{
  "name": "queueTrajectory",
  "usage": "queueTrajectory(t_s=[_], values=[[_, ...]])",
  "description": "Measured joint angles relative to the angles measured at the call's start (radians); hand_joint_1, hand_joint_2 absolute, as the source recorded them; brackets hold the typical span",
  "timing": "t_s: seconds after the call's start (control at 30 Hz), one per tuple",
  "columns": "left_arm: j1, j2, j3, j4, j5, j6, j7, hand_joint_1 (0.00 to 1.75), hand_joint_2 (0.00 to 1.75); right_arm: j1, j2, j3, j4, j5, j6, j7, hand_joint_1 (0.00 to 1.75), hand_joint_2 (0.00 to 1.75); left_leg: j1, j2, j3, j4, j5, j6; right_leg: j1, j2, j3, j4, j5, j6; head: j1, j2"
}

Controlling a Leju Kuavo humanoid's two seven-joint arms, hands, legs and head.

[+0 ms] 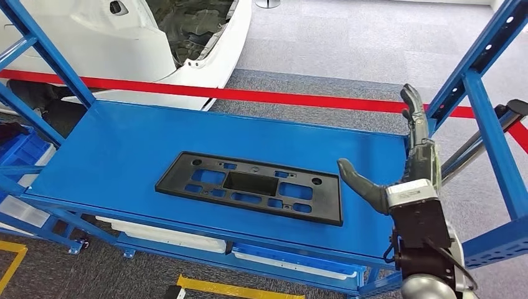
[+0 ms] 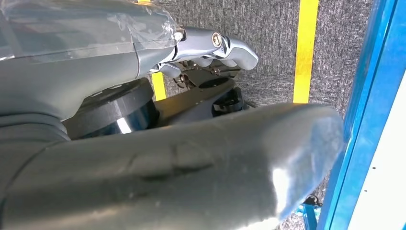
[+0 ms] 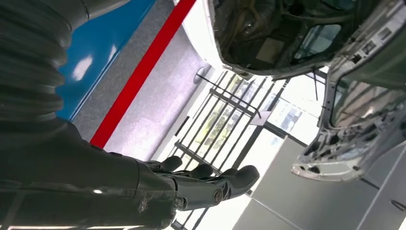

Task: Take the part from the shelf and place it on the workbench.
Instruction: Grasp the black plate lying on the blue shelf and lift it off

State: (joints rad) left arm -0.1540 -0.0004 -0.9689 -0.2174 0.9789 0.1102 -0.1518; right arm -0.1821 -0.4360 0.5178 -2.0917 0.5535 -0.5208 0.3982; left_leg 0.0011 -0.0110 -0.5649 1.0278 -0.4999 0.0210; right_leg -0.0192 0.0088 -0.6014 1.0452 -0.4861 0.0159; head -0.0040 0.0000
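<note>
Part (image 1: 249, 187) flat on blue shelf (image 1: 112, 156), black plate w/ cutouts, roughly mid-deck, untouched. My right hand (image 1: 398, 159) up at shelf's right end, near part's right edge but apart from it; fingers straight, thumb spread, holding nothing. Left hand (image 2: 201, 48) hangs low by floor, fingers look open, nearly straight, nothing in it. Step: reach + grasp. Plan: drop wrist, get thumb under near right edge, fingers on top. Flat plate, little lip, so prob slide toward edge first. Watch blue upright (image 1: 492, 137) beside my forearm.
</note>
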Motion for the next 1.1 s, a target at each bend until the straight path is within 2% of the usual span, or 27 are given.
queueTrajectory(t_s=[0.13, 0.27, 0.43, 0.73, 0.97, 1.1], values=[[-0.001, 0.0, 0.0, 0.0, -0.001, -0.002, 0.002, 0.0, 0.0, -0.002, 0.0, 0.005, 0.018, 0.09, 0.134, 0.099, 0.0, 1.75, 0.001, 0.0, 0.006, -0.008, 0.001, -0.009, 0.002, 0.0, 0.002, 0.0, -0.003, -0.006, -0.007, 0.0], [-0.003, 0.0, 0.0, 0.0, -0.005, -0.003, 0.014, 0.0, 0.0, -0.004, 0.0, 0.024, 0.059, 0.147, 0.275, 0.193, 0.0, 1.75, 0.002, 0.0, 0.007, -0.011, 0.002, -0.018, 0.003, -0.001, 0.003, 0.0, -0.004, -0.008, -0.009, 0.0], [-0.006, -0.001, 0.0, 0.0, -0.007, -0.002, 0.024, 0.0, 0.0, -0.004, 0.004, 0.063, 0.103, 0.201, 0.358, 0.23, 0.0, 1.75, 0.003, 0.0, 0.006, -0.011, 0.002, -0.026, 0.003, -0.001, 0.004, 0.0, -0.004, -0.008, -0.006, 0.0], [-0.009, -0.006, 0.0, -0.001, -0.007, 0.003, 0.026, 0.0, 0.0, -0.012, 0.035, 0.129, 0.136, 0.259, 0.42, 0.218, 0.0, 1.75, -0.001, 0.0, 0.007, -0.011, 0.002, -0.027, 0.003, -0.002, 0.007, -0.003, -0.004, -0.007, -0.002, 0.0], [-0.009, -0.012, 0.0, -0.001, -0.015, 0.017, 0.026, 0.0, 0.0, -0.02, 0.079, 0.199, 0.148, 0.231, 0.457, 0.113, 0.0, 1.75, -0.001, 0.0, 0.007, -0.011, 0.001, -0.026, 0.003, -0.002, 0.008, -0.004, -0.004, -0.007, 0.0, 0.0], [-0.015, -0.016, -0.001, -0.001, -0.02, 0.014, 0.031, 0.0, 0.0, -0.04, 0.118, 0.262, 0.178, 0.223, 0.48, 0.082, 0.0, 1.75, 0.0, 0.0, 0.007, -0.011, 0.001, -0.027, 0.003, -0.002, 0.008, -0.005, -0.004, -0.007, 0.001, 0.0]])
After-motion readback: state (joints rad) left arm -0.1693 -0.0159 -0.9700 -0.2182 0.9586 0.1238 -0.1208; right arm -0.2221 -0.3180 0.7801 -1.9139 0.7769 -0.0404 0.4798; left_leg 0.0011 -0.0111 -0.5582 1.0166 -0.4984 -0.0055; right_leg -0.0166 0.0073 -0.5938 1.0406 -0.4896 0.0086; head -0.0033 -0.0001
